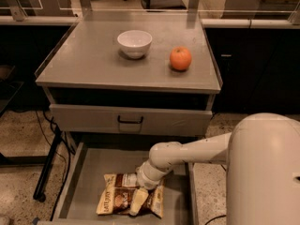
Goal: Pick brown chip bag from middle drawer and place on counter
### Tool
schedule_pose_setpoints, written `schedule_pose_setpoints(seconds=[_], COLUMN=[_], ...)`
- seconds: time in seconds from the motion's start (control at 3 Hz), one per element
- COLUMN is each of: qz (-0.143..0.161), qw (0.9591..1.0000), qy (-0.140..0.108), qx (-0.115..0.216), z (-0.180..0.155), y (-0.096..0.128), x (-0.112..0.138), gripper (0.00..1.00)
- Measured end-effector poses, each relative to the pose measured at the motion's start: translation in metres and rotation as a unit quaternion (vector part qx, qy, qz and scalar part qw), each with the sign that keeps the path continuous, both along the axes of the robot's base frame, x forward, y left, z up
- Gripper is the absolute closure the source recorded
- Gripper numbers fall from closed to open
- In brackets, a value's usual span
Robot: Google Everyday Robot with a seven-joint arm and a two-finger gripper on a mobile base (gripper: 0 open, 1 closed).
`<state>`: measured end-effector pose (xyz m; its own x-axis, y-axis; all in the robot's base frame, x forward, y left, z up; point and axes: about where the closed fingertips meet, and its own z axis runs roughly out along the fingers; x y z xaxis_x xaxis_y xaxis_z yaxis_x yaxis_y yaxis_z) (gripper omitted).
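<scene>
The brown chip bag (118,198) lies flat on the floor of the open middle drawer (89,172), near its front. My gripper (137,201) reaches down from the right and rests on the bag's right half, with one pale finger (138,199) lying across it. The grey counter (93,60) is above, at the top of the cabinet.
A white bowl (134,43) and an orange fruit (180,58) stand on the counter. A closed grey drawer front with a black handle (130,121) sits above the open drawer. My white arm (197,150) and body (265,172) fill the lower right.
</scene>
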<state>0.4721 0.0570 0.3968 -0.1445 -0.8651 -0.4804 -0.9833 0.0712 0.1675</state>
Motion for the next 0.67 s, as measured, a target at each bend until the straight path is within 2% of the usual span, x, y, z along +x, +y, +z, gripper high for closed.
schedule_pose_setpoints(seconds=[0.67], qz=[-0.001], qw=[0.9999], qy=[0.011], qx=[-0.004], z=[-0.020], y=[-0.003], x=[-0.004], gripper=[0.00])
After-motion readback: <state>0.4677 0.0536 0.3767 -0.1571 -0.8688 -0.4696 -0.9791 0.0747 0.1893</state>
